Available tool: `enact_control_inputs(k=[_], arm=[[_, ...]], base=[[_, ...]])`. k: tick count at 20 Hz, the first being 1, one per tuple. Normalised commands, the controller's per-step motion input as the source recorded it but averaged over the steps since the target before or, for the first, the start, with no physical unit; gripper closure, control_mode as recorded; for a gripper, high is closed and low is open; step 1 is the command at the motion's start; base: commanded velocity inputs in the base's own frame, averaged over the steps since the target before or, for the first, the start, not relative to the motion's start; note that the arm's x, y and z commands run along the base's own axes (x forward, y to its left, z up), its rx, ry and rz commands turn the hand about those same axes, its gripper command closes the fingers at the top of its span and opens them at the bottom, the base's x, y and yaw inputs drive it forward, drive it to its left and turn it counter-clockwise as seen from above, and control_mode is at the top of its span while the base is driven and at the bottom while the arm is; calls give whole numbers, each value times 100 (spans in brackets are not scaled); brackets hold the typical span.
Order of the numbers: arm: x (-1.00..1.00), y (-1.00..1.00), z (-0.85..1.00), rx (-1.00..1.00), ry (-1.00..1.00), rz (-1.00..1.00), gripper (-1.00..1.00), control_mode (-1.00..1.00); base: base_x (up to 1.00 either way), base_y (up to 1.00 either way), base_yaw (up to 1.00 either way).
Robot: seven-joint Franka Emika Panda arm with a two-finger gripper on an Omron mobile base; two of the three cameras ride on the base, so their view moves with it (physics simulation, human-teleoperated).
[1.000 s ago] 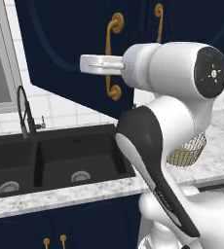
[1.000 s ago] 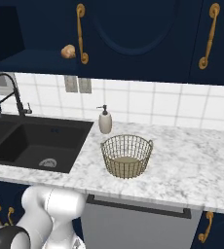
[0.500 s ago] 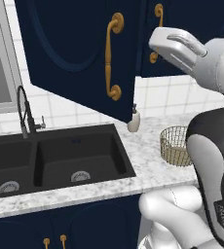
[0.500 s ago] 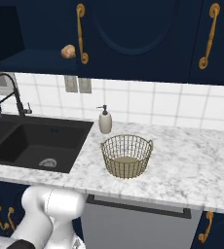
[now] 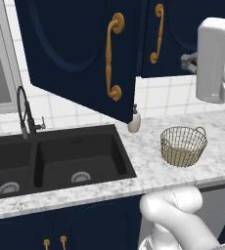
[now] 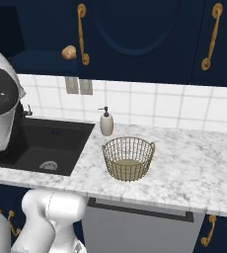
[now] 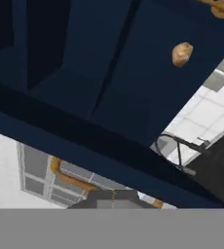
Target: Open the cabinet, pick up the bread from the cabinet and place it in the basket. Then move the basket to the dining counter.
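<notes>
Cabinet point(image 5: 80, 53) door stands swung open, so your first step looks done. Basket point(image 6: 128, 158) sits empty on the sink-side counter point(image 6: 194, 170). Bread point(image 6: 69, 52) lies on the cabinet shelf, unpicked; the basket move remains. Your arm is raised high, gripper point(image 7: 114, 198) shut and holding nothing, facing the opening.

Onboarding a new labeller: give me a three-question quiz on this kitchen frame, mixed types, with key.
1. True or false: the bread already lies in the basket.
2. What stands on the counter between the black sink and the basket? A) a kettle B) a soap dispenser C) a mug
3. Fill in: the cabinet door over the sink stands ____.

Key: 1 false, it sits inside the cabinet; 2 B; 3 open.
</notes>
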Motion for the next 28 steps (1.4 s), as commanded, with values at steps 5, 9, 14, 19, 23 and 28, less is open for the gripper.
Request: enact_control_inputs(k=[5,9,14,19,23,28], arm=[[62,23,-37,31,28,29,100,-100],[52,29,-17,20,19,21,100,-100],[32,34,-2,10,11,16,100,-100],[9,64,-3,6,13,18,100,-100],[-29,90,-1,15,22,26,100,-100],[-75,100,-2,10,26,25,100,-100]], base=[[0,0,0],[0,0,0],[0,0,0],[0,0,0],[0,0,0],[0,0,0]])
